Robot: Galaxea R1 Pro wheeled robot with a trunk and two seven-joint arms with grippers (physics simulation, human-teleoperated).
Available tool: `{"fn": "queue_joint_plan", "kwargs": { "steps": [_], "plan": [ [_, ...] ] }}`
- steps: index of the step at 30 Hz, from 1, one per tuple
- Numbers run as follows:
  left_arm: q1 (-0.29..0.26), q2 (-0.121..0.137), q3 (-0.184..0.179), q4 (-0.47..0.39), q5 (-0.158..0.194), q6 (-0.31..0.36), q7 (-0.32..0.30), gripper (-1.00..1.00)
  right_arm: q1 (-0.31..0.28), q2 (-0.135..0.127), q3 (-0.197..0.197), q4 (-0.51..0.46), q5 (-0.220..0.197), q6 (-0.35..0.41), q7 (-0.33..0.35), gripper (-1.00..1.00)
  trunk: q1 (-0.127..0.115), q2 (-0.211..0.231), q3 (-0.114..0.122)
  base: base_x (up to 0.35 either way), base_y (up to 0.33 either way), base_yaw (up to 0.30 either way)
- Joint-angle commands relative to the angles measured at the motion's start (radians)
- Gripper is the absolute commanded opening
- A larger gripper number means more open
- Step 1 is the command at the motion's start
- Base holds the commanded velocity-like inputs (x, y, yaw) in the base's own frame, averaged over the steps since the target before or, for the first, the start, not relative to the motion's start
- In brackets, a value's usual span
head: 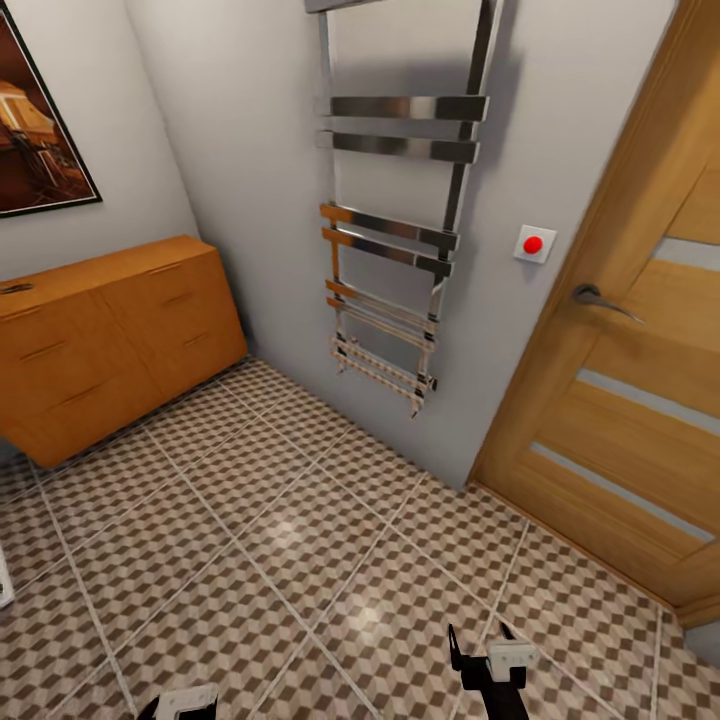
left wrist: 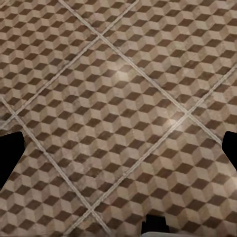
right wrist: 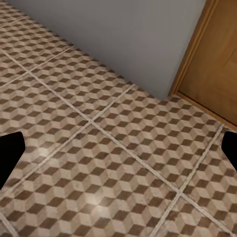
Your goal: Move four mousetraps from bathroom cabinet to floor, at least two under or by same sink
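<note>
Head view: a tiled bathroom corner, with the cabinet (head: pixel 110 335) against the wall at nine o'clock.

Its drawers are shut, and a small dark thing, too small to name, lies on its top at the far left edge. The floor (head: pixel 300 540) of cube-patterned tiles spreads across the lower half. A chrome towel rail (head: pixel 400 230) hangs on the grey wall at twelve o'clock, a red button (head: pixel 534 244) beside it, and a wooden door (head: pixel 640 380) stands at three o'clock. The right gripper (head: pixel 485 640) sits at five o'clock, its two dark fingers spread apart with nothing between them. The left gripper (head: pixel 185 703) barely shows at seven o'clock; in its wrist view the finger edges stand wide apart over bare tiles.
</note>
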Motion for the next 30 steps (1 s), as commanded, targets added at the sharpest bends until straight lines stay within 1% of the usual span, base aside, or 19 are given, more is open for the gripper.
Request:
{"fn": "queue_joint_plan", "kwargs": {
  "steps": [1,19,30],
  "plan": [
    [-0.002,0.000,-0.004,0.004,0.009,-0.007,-0.002,1.00,-0.001,0.000,0.009,0.001,-0.007,-0.003,-0.003,1.00,0.001,-0.002,-0.002,0.000,0.000,0.225],
    [-0.002,0.000,-0.004,0.004,0.009,-0.006,-0.002,1.00,-0.001,0.000,0.009,0.001,-0.008,-0.003,-0.003,1.00,0.001,-0.002,-0.012,0.000,0.000,0.221],
    [-0.002,-0.002,-0.005,0.004,0.009,-0.006,-0.003,1.00,-0.001,-0.001,0.009,0.001,-0.008,-0.002,-0.003,1.00,0.001,-0.002,-0.018,0.000,0.000,0.178]
  ]
}}
